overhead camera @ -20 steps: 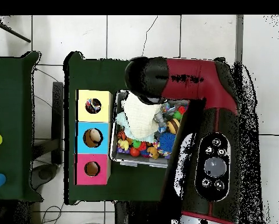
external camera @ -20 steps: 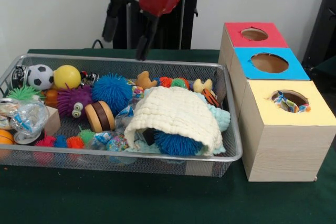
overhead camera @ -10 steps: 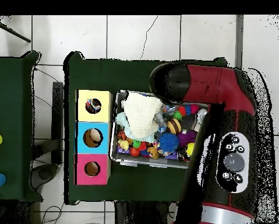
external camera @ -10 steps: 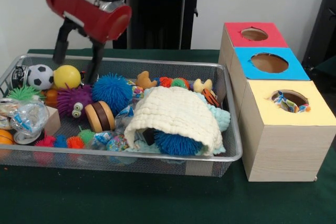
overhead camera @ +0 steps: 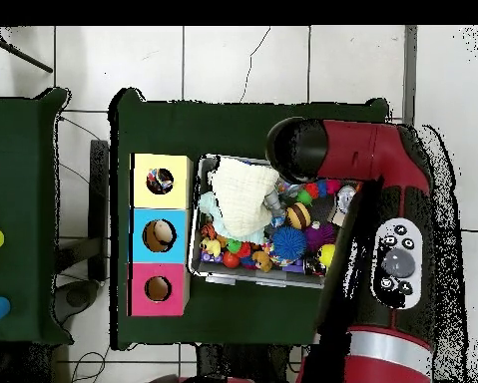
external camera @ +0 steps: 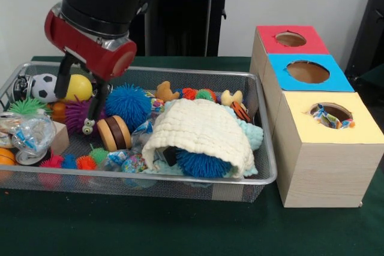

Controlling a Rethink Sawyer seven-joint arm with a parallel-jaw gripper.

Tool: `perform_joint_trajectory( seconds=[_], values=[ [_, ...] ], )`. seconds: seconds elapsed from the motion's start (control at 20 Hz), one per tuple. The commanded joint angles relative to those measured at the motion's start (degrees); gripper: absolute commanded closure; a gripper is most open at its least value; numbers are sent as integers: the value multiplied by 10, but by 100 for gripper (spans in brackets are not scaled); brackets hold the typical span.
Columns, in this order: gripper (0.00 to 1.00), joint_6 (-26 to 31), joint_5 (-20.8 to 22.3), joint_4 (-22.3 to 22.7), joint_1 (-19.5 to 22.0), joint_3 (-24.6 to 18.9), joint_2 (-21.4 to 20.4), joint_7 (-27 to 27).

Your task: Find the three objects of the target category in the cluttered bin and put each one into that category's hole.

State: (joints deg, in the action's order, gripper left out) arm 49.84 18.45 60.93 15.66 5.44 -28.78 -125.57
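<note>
- Pincer [external camera: 77,105]: 2 dark fingers spread apart, nothing between them. It hangs low over the bin's left end in the front view, one finger in front of the yellow ball [external camera: 76,87], the other reaching down beside the purple fuzzy toy [external camera: 84,116].
- Step in hand, my reading: the search and approach, lining up on something in the left-hand clutter. Which category is wanted I cannot tell.
- Likely candidates sit close: soccer ball [external camera: 44,87], yellow ball, blue spiky ball [external camera: 129,104]. A second blue spiky ball [external camera: 201,163] lies half under the cream cloth [external camera: 198,133].
- Next move calls for: settle on 1 item, drop straight, keep the fingers off the wire bin [external camera: 180,187] rim, then carry to the holed boxes [external camera: 318,142].
- Against 0.5 s ago: the arm has shifted slightly left and come lower into the bin; the toys lie as they did.
</note>
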Motion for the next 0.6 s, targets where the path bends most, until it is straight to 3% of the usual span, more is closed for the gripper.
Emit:
perform_joint_trajectory(
  seconds=[0.05,0.6],
  values=[
    [0,-34,19,41,8,-38,30,35],
    [0,-31,10,36,-6,-35,34,17]
  ],
)
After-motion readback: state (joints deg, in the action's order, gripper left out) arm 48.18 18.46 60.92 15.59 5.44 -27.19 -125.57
